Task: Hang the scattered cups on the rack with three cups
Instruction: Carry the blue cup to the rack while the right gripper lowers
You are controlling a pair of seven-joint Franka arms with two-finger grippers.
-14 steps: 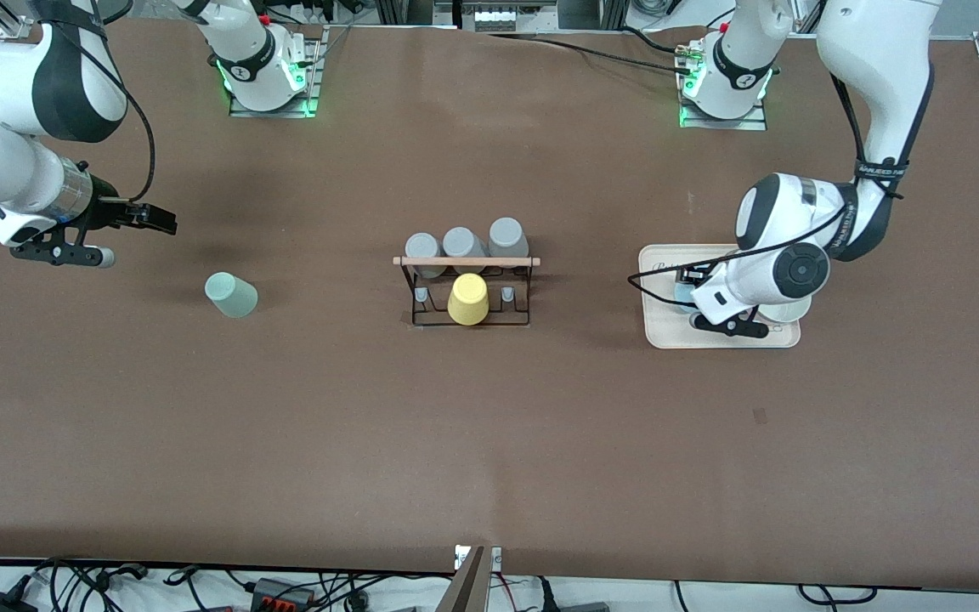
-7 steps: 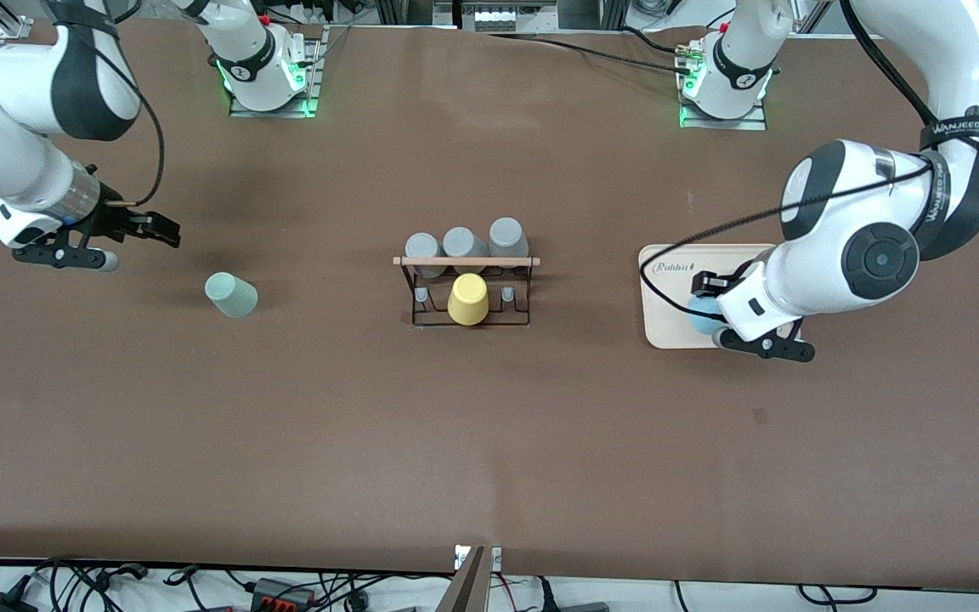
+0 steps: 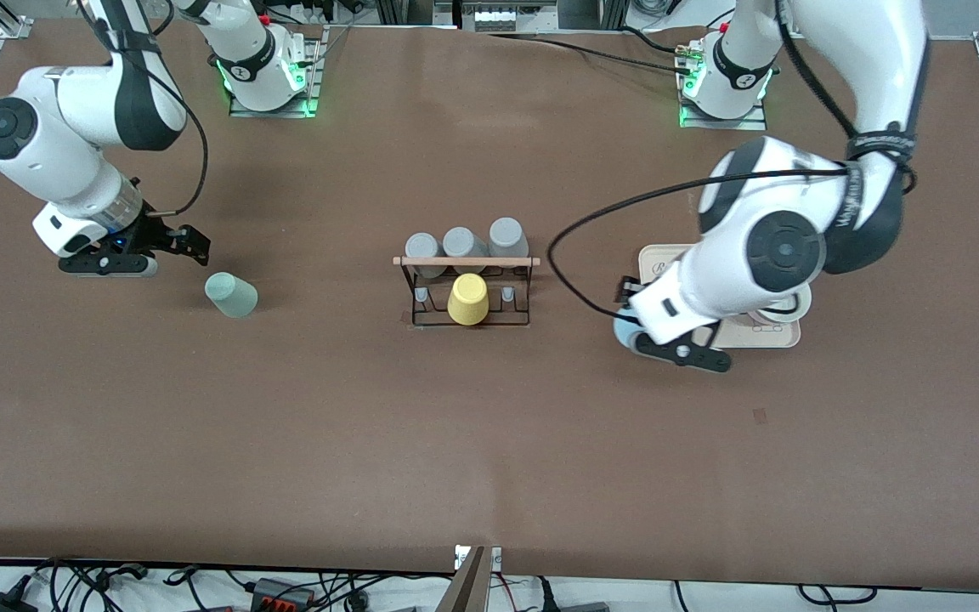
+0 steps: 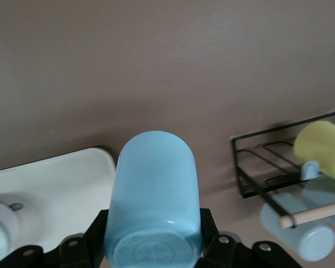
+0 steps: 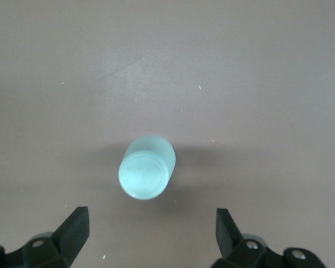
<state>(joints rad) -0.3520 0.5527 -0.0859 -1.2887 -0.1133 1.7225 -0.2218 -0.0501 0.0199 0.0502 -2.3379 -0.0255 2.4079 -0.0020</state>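
A matte brown worktop (image 3: 489, 442) is filling nearly the whole front view, its covering showing a faint ripple near the top edge. Green lights (image 3: 307, 106) are glowing at the two metal base plates (image 3: 273, 106) along that edge. Below the worktop's near edge, black cables (image 3: 200, 586) and a power strip (image 3: 281, 589) are lying on a pale floor.

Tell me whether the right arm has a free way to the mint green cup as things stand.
Probably yes. The right gripper hangs open beside the mint green cup, which stands alone on bare table; nothing lies between its fingers and the cup.
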